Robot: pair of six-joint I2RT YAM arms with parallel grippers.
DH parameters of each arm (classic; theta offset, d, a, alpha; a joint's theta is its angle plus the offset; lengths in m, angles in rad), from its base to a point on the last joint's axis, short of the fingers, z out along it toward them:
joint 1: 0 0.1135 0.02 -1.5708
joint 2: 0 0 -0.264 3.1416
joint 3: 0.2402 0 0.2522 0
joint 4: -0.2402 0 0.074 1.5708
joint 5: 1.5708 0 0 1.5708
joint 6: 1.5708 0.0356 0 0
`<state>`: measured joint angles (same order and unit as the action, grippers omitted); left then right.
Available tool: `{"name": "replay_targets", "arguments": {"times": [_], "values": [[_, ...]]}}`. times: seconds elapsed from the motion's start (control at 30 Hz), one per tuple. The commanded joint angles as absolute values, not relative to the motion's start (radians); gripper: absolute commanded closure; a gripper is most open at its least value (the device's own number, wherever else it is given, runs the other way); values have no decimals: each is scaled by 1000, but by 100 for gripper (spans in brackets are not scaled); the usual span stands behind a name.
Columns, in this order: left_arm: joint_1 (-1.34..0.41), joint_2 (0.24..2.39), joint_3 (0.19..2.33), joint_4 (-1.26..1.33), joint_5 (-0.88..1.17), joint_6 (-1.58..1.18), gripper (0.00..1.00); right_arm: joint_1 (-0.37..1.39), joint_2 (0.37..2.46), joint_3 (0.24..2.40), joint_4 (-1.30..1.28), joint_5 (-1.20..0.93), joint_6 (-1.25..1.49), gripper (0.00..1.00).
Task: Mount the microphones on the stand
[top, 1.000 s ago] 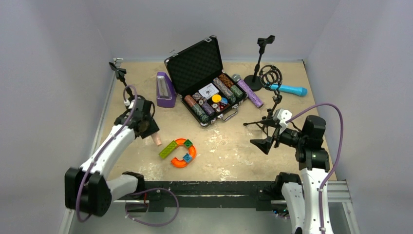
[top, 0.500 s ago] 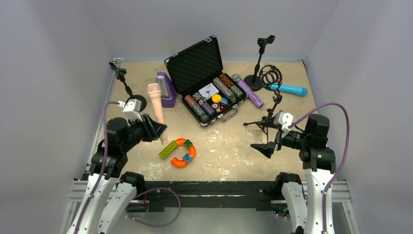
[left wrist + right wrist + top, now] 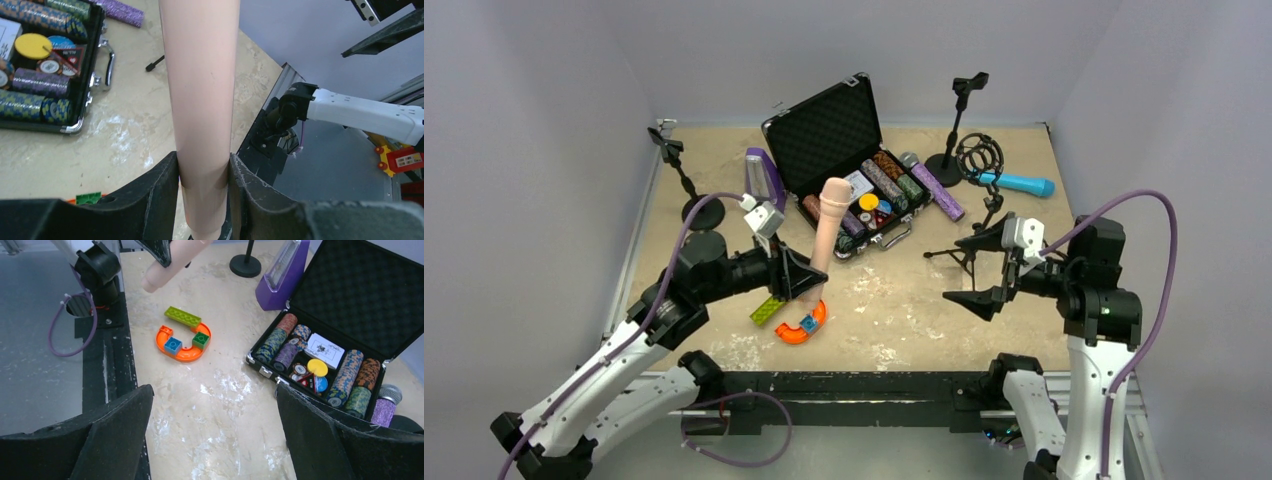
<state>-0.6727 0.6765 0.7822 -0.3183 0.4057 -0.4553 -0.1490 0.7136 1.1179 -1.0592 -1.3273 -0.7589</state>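
My left gripper [image 3: 807,281] is shut on the lower handle of the pale pink microphone [image 3: 826,232], holding it nearly upright above the table's middle. In the left wrist view the pink microphone [image 3: 200,95] fills the gap in the left gripper [image 3: 204,180], both fingers pressed to it. The glittery purple microphone [image 3: 934,186] lies right of the case and the cyan microphone [image 3: 1022,183] lies at the far right. A slim stand [image 3: 686,184] is at the left, another stand [image 3: 955,127] at the back, and a tripod stand [image 3: 980,200] with a ring mount is near my open, empty right gripper [image 3: 986,268].
An open black case [image 3: 844,160] of poker chips sits at the back middle, with a purple metronome-shaped box [image 3: 762,184] to its left. An orange curved toy with bricks [image 3: 796,313] lies just below the held microphone. In the right wrist view, the right gripper [image 3: 214,407] hangs over bare table.
The left arm swung from the left side toward the middle, lifting the pink microphone and turning it upright. The right gripper rose a little and stayed open.
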Motion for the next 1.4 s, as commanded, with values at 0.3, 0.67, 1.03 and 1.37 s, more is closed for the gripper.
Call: {"name": "replay_targets", "arguments": {"times": [0.3,0.67,1.03,1.37], "values": [[-881,836,923,-106,288,-399,100,-148,682,1145,-901,-1420,-576,4],[-942,874,931,-72,261,-399,100,-147,691,1071,-788,-1495,-466,5],[-969,915,951,-31,255,-403,100,-135,710,1030,-688,-1519,-307,6],[-994,963,967,51,217,-419,100,-84,723,1015,-532,-1453,-101,8]]}}
